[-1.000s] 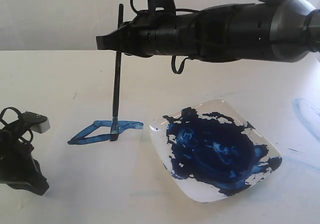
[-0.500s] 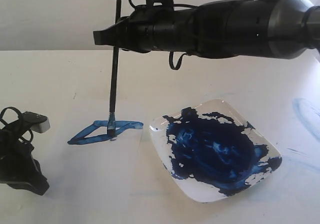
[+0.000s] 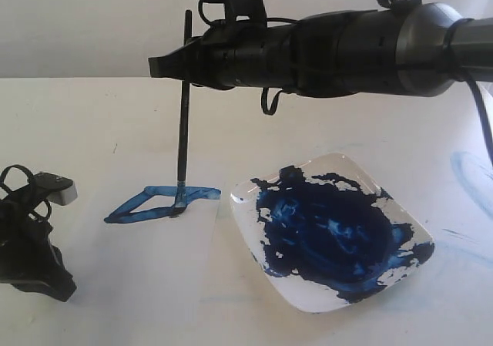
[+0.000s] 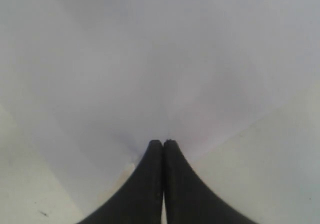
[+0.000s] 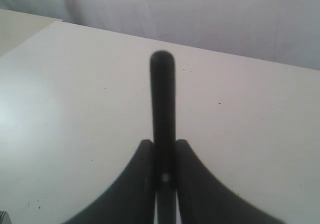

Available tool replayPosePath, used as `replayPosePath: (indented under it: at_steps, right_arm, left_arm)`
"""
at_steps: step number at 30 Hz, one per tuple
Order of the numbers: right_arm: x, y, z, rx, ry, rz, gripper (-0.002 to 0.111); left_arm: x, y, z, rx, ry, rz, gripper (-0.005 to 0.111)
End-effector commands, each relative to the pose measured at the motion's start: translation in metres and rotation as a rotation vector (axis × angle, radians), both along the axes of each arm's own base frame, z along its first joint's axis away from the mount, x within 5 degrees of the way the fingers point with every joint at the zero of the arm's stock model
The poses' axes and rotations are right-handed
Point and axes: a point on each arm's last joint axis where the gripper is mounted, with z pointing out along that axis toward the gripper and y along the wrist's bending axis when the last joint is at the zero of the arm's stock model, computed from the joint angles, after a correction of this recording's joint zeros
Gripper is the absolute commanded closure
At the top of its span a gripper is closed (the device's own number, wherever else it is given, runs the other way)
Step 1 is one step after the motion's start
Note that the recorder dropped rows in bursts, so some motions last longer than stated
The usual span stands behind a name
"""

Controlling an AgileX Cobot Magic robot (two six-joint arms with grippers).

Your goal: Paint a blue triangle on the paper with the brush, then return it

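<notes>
My right gripper [image 3: 166, 64] reaches in from the right, high over the paper [image 3: 154, 261], and is shut on the brush [image 3: 183, 130]. The black handle stands almost upright. Its blue-stained tip touches the right part of the blue triangle [image 3: 158, 204], a flat streaky outline on the paper. In the right wrist view the handle of the brush [image 5: 162, 99] sticks out between the fingers of the right gripper [image 5: 163, 143]. My left gripper [image 3: 58, 284] rests low at the paper's left edge. It is shut and holds nothing, its tips [image 4: 163, 143] over the paper [image 4: 150, 59].
A clear square plate [image 3: 350, 298] holding a big dark-blue paint pool [image 3: 327, 234] sits just right of the paper. A faint pale-blue curved smear [image 3: 470, 178] marks the table at the far right. The right arm [image 3: 347, 49] spans the upper half of the scene.
The brush tip shifted slightly left half a second ago. It is now back to the right, on the triangle's right part. The left arm has not moved.
</notes>
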Motion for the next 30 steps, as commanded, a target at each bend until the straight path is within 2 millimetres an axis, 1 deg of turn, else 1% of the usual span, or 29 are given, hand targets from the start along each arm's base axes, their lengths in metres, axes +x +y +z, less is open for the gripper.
replayPosePath:
  at_steps: [1,26,30]
  right_arm:
    - [0.003,-0.002,0.001,-0.021,-0.022,-0.034,0.108]
    - [0.016,-0.017,-0.001,-0.141,-0.085,-0.215,0.108]
    - [0.017,-0.02,0.001,-0.149,-0.093,-0.245,0.108]
  left_arm:
    - [-0.004,0.0,0.001,-0.016,0.024,0.003,0.107]
    - [-0.004,0.0,0.001,-0.019,0.025,0.007,0.107]
    - [-0.004,0.0,0.001,-0.019,0.025,0.007,0.107]
